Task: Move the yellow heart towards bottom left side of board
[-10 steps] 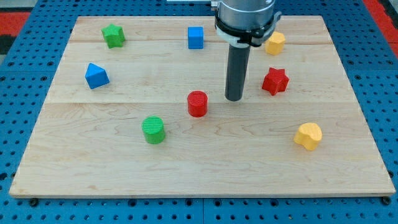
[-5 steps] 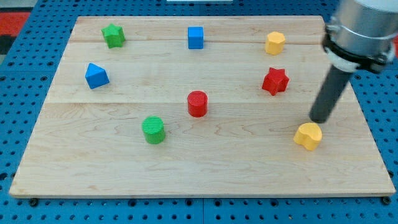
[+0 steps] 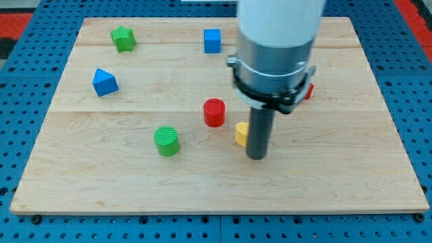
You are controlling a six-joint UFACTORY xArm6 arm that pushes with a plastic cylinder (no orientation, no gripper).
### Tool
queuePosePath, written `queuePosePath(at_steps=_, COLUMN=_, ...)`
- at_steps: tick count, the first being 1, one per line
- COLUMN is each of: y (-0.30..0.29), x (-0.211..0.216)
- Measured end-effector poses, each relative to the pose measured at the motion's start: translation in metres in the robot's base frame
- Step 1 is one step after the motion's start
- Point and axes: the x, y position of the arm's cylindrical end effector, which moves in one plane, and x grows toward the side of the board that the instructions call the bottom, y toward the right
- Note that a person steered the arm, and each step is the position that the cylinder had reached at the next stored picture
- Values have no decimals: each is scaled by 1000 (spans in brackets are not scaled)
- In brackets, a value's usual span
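The yellow heart [image 3: 241, 133] lies near the board's middle, just below and right of the red cylinder [image 3: 214, 112]. The rod covers most of it; only its left part shows. My tip [image 3: 256, 156] rests on the board right against the heart's right side, a little below it. The arm's wide body fills the view's upper middle and hides the yellow block at the top right and most of the red star [image 3: 310, 90].
A green cylinder [image 3: 166, 140] stands left of the heart. A blue block [image 3: 104, 82] sits at the left, a green star [image 3: 123, 38] at the top left, a blue cube [image 3: 212, 40] at the top middle. The wooden board [image 3: 81, 182] lies on a blue pegboard.
My tip swung from the board's middle out to the right beside the yellow heart, then swept left. The heart slid from the lower right to near the red cylinder.
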Motion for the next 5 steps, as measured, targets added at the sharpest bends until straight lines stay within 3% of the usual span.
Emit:
queuePosePath(at_steps=1, y=25, x=-13)
queuePosePath(at_steps=2, y=-8, x=-20)
queuePosePath(at_steps=3, y=-95, x=-23)
queuePosePath(at_steps=5, y=-45, x=-22)
